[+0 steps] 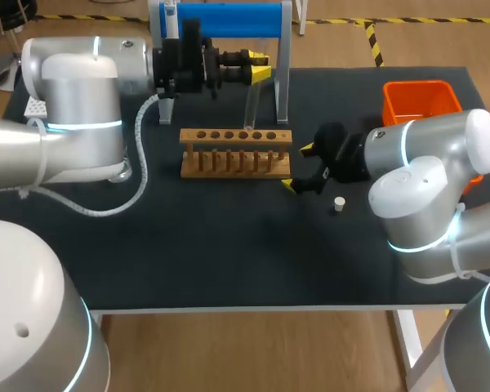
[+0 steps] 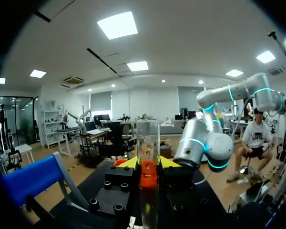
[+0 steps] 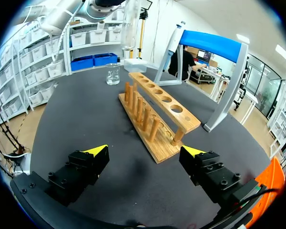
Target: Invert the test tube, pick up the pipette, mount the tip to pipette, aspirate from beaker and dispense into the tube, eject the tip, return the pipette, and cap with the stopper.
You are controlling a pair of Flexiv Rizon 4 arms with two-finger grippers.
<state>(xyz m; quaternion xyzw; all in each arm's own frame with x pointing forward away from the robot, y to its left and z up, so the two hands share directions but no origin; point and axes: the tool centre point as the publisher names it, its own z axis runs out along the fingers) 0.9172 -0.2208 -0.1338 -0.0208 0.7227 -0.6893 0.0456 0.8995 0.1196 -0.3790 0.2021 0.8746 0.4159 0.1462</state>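
The black worktop carries everything, and very little of the task looks done. The left arm reaches in over the far side, its tool clenched on the clear test tube, which is held above the wooden rack and clear of its holes. I judge this to be the opening inversion step. Which end of the tube faces up I cannot tell for certain.

The right arm rests near the rack's right end with its tool released, fingers wide apart and holding nothing.

Still to come, judging by how things lie:
- The pipette hangs on the blue stand.
- The beaker stands untouched.
- The small white stopper sits on the worktop just beside the right tool.

Only the right wrist view shows the beaker; the left arm seems to hide it in the head view. The left wrist view shows the yellow tips pressing the tube from both sides. Only the head view shows the stopper.
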